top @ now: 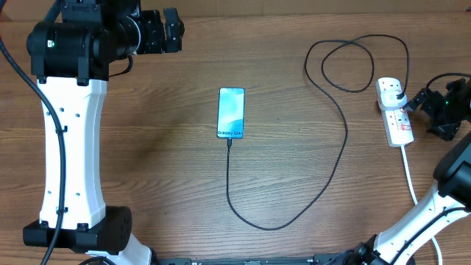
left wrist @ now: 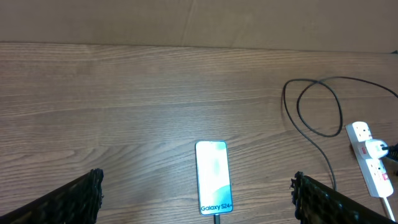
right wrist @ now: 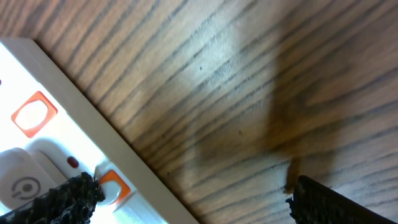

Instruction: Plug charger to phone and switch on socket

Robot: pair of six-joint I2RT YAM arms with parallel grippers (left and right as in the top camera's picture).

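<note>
Flat on the desk [left wrist: 124,93], screen up, near the middle: phone [left wrist: 214,177], "Galaxy S24" text at its near end, a black connector touching that end. The charger [left wrist: 311,134] loops toward the right. Socket [left wrist: 372,167] at right edge, plug in it. Left gripper [left wrist: 198,183] fingers [left wrist: 74,199] spread wide, empty.

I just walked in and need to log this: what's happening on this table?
Two arms are setting up phone charging. The charger appears joined to the phone at its lower end, its plug in the socket. The right gripper is open beside the socket's switches; the left gripper hangs open, away from the phone, holding nothing.
</note>
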